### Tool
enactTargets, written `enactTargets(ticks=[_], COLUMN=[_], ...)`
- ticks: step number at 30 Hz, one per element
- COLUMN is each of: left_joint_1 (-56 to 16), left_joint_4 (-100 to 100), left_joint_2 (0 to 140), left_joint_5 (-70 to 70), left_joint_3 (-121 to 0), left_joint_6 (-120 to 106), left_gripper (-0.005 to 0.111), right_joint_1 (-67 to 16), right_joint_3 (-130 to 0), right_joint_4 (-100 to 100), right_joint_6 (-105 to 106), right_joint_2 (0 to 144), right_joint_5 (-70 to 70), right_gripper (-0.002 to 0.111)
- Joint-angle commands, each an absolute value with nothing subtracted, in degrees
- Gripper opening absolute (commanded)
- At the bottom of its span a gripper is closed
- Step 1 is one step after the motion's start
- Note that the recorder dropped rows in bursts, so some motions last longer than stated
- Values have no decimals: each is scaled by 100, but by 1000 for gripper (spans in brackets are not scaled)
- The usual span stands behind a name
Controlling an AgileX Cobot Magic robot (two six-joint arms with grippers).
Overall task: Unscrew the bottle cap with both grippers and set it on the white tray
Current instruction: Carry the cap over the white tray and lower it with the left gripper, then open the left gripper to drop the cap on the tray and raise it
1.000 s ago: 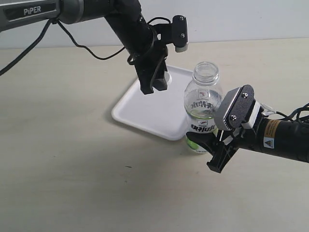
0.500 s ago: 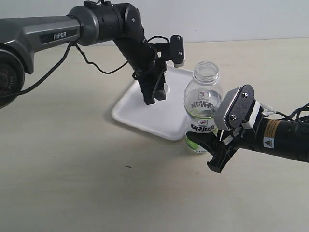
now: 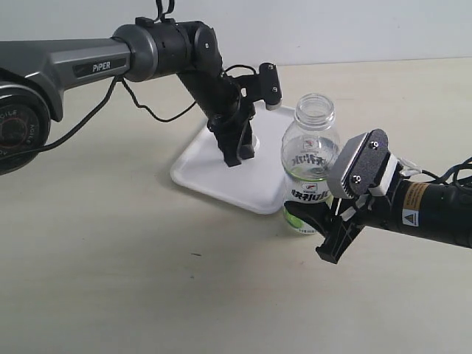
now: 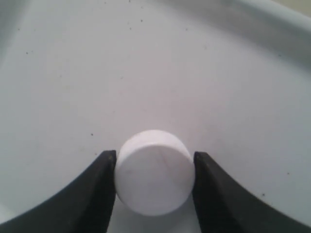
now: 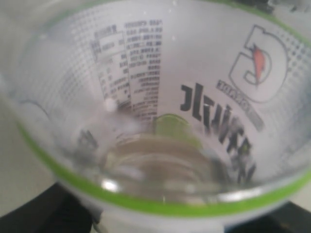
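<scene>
Nearest to the camera, at 5 o'clock from the bottle (image 3: 310, 166), the right gripper (image 3: 318, 228) comes in low from the right side. Its black claw is pinching the lower part of the bottle, one finger on each side of the green-and-white label. The bottle stands upright on the beige table (image 3: 110, 258) and its neck is open, with no cap on it. Just beside the bottle, at about 10 o'clock from it, lies the white tray (image 3: 210, 175). The tray's near right corner goes behind the bottle. Farther back, the left gripper (image 3: 243, 153) points down onto the middle part of the tray. Its two fingers (image 4: 99, 191) are pressed against both sides of the bottle cap (image 4: 154, 172). The cap is flat side up, very close to the tray's surface. Whether it already rests on the tray I cannot tell.
</scene>
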State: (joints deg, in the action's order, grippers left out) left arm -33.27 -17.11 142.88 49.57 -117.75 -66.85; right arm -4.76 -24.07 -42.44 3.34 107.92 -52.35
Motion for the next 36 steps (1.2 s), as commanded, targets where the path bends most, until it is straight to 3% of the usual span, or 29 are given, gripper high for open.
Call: enactTargets(ticks=[1, 10, 16, 24, 28, 33, 36], left_joint_1=[-3313, -3313, -3313, -3313, -3313, -3313, -3313], left_joint_4=[-1759, -1759, -1759, -1408, -1387, -1313, -1259], left_joint_2=[14245, 14245, 14245, 13984, 13684, 13345, 13144], left_joint_5=[4923, 4871, 4779, 4829, 5203, 5780, 6242], left_joint_3=[-11812, -11812, -11812, -11812, -11812, -11812, -11812], left_joint_6=[-6555, -6555, -6541, -6212, -6147, -6147, -6147], left_gripper=[43, 51, 76, 74, 52, 0, 1], right_joint_1=[-469, -469, -469, -469, -469, -469, -469], right_joint_3=[-2398, -2398, -2398, -2398, -2398, -2398, -2398], right_joint_4=[-4413, -4413, -4413, -4355, -4355, -4325, -4227], right_joint_6=[339, 339, 339, 339, 339, 339, 258], right_joint_2=[10795, 10795, 10795, 10795, 10795, 10795, 10795], right_joint_5=[-4810, -4810, -4810, -4834, -4834, -4721, -4699], right_gripper=[0, 0, 0, 0, 0, 0, 0])
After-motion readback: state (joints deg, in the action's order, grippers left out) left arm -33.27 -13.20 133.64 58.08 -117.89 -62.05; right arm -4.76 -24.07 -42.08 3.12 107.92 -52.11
